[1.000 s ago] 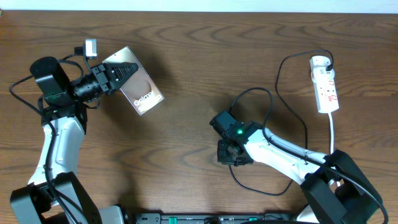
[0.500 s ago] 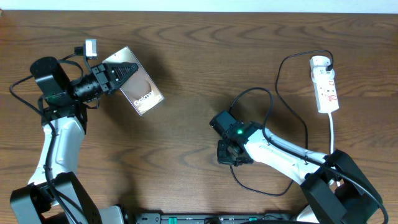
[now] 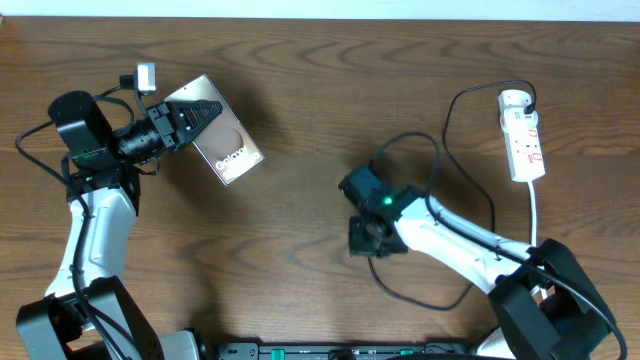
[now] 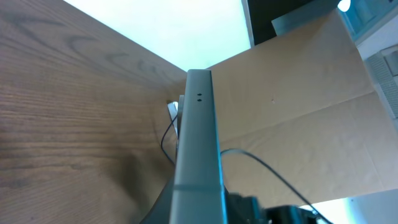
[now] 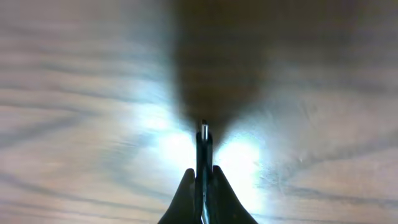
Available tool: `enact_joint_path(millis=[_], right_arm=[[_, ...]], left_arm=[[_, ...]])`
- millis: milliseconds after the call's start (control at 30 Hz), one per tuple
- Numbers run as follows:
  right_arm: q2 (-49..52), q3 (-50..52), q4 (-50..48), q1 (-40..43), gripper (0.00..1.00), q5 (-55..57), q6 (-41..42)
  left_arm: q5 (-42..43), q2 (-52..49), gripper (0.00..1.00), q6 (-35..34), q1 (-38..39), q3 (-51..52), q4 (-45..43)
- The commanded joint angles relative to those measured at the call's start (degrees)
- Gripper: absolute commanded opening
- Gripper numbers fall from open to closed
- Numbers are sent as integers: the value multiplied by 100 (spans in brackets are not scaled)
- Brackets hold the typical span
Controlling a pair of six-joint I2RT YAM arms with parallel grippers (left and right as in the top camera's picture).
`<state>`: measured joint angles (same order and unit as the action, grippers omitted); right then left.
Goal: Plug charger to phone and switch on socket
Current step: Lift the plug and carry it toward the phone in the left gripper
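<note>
The phone (image 3: pixel 232 150), bronze-brown with white "Galaxy" lettering, is at the upper left, tilted up off the table. My left gripper (image 3: pixel 203 117) is shut on its upper end. In the left wrist view the phone (image 4: pixel 198 143) shows edge-on between the jaws of my left gripper (image 4: pixel 199 214). My right gripper (image 3: pixel 366 240), at centre right, is shut on the connector end of the black charger cable (image 3: pixel 447 120). In the right wrist view the connector tip (image 5: pixel 203 134) sticks out past my shut right gripper (image 5: pixel 203 180), above bare wood. The white socket (image 3: pixel 522 135) lies at the far right.
The black cable loops round my right arm and runs to the socket's round end. The socket's white cord (image 3: pixel 536 212) runs toward the front right. A cardboard wall (image 4: pixel 298 112) shows beyond the table in the left wrist view.
My right gripper has shifted slightly toward the back with the connector, and the cable loops beside it have moved. The left arm and phone have not moved.
</note>
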<state>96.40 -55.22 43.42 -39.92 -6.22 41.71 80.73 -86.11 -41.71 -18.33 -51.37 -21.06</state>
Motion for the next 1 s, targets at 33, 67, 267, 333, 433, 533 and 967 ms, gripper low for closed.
enact_joint_path(millis=[33, 67, 267, 333, 433, 533, 967], right_arm=[[26, -1032, 273, 323, 1, -1104, -1113], [26, -1237, 282, 402, 1, -1613, -1495], [26, -2059, 267, 802, 1, -5722, -4050], [26, -2068, 293, 887, 1, -6561, -4546], [31, -2033, 455, 907, 1, -6787, -5023], [31, -1926, 413, 833, 1, -6843, -5243], [1381, -1292, -1419, 680, 1, -8330, -5235]], left_arm=[[199, 28, 7, 76, -24, -133, -46], [225, 28, 8, 76, -24, -133, -46], [330, 28, 7, 74, -24, -133, -48], [380, 28, 7, 72, -24, -133, -48], [417, 28, 8, 72, -24, -133, -48], [457, 28, 7, 72, -24, -133, -48], [629, 28, 7, 72, -24, -133, -50]])
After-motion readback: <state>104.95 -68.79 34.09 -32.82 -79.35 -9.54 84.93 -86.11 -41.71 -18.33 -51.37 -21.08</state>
